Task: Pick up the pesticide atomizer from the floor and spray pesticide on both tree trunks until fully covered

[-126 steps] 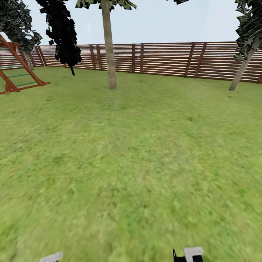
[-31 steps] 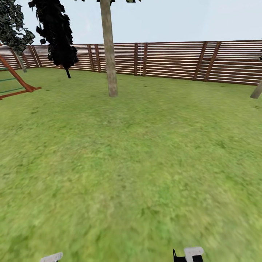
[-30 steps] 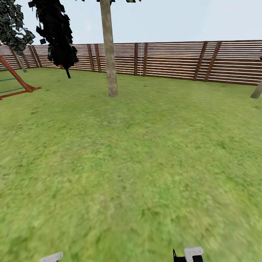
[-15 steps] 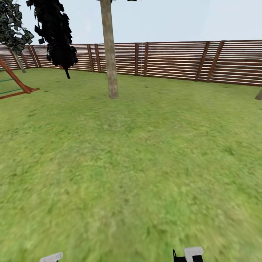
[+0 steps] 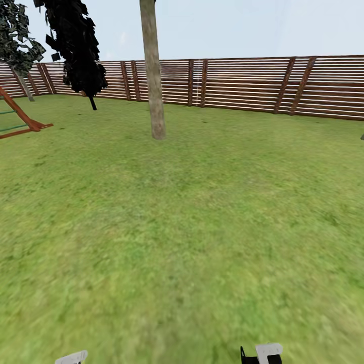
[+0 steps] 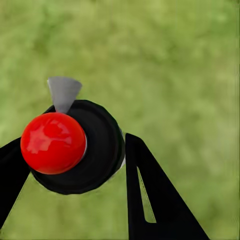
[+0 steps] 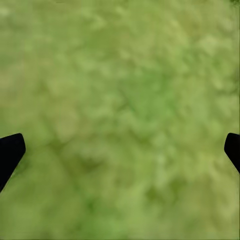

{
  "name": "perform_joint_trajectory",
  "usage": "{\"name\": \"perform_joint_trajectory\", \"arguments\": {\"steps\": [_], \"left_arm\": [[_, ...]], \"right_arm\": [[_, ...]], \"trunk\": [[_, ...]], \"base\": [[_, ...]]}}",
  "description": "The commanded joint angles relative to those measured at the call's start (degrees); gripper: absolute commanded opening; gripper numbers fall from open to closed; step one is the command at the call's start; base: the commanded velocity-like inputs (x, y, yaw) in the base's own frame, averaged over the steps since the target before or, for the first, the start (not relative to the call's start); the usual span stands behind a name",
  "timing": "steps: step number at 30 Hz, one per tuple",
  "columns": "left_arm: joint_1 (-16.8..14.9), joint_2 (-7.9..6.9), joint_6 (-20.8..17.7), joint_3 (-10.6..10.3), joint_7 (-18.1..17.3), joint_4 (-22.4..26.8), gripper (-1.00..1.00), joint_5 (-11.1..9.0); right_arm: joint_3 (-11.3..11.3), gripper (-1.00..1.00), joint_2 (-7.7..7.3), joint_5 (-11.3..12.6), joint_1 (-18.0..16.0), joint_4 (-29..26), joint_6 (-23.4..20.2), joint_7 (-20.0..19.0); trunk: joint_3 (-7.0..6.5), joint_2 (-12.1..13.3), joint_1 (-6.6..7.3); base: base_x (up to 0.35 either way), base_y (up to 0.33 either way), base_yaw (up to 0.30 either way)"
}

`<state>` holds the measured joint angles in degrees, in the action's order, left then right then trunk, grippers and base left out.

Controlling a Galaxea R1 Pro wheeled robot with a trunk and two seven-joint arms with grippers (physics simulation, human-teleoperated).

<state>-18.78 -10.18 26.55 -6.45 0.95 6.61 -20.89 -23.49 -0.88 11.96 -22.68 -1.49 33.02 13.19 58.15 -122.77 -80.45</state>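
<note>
Left end effector (image 6: 75,165) gripped the pesticide atomizer (image 6: 75,145); right end effector (image 7: 120,150) gaped wide; the tree trunk (image 5: 153,71) stood well ahead, slightly left

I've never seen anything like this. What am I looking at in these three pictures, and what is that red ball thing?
These are computer-simulated views from a wheeled robot with two arms. The wide picture comes from a camera on its head, looking over a lawn toward a pale tree trunk and a slatted wooden fence; a near-black tree and a red-brown wooden frame stand at the left.

The other two pictures come from cameras on each wrist, looking down along the gripper's black fingers at the grass.

The left gripper is closed around the pesticide atomizer, seen from above: the red ball is its top, with a grey nozzle beside it. The right gripper is wide open and holds nothing.
</note>
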Motion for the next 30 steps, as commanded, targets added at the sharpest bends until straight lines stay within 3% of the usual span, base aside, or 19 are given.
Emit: {"name": "perform_joint_trajectory", "arguments": {"steps": [1,30], "left_arm": [[0.0,-0.02,0.2,-0.5,0.1,0.0,-1.0,-0.4],[0.1,-0.07,0.3,-0.4,0.1,0.1,-1.0,-0.4]], "right_arm": [[-0.5,1.0,0.0,0.4,0.0,0.0,0.1,0.2],[-0.5,1.0,0.0,0.4,0.0,0.0,0.1,0.2]], "trunk": [[0.05,0.0,-0.03],[0.05,0.0,-0.03]], "base": [[0.339,0.081,0.0],[0.339,0.081,0.0]]}}
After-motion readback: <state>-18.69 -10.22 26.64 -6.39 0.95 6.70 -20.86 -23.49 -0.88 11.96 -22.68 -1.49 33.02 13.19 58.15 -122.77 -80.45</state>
